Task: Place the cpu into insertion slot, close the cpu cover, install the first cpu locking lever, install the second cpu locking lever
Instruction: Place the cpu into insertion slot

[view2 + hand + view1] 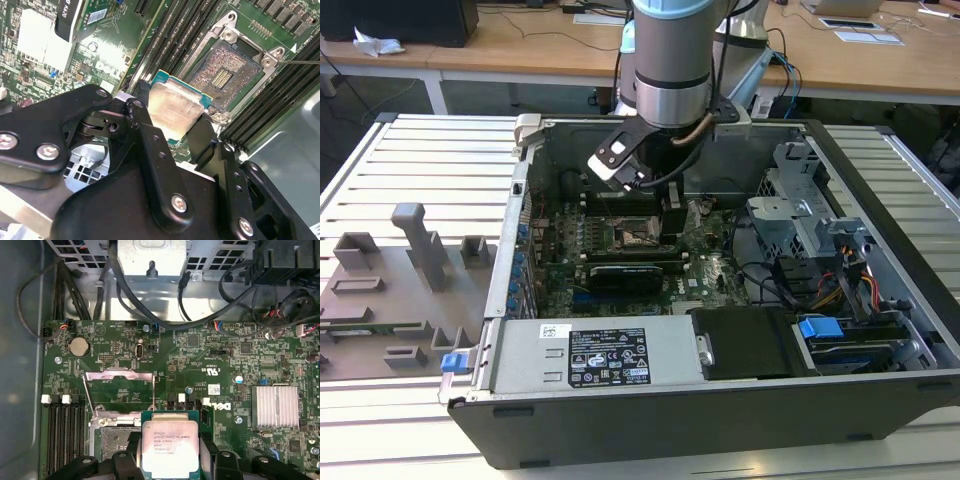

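My gripper point(170, 456) is shut on the cpu point(170, 442), a flat square chip with a silver top and green edge, pinched by two sides between black fingers point(144, 116). The chip hangs level just above the board, beside the insertion slot point(224, 75) and partly overlapping its edge. The slot lies open, its coppery pin field bare. The cpu cover point(119, 376), a silvery frame with a square window, is swung back off the slot. In the exterior view the gripper point(669, 218) is down inside the computer case, next to the slot point(626, 236).
Long black memory slots point(172, 35) flank the socket. A ribbed silver heat sink point(274, 406) and black cables point(150, 315) sit nearby. The case walls point(510, 250), power supply point(605, 355) and drive cage point(800, 215) box the board in. A grey fixture plate point(400, 280) lies on the exterior view's left.
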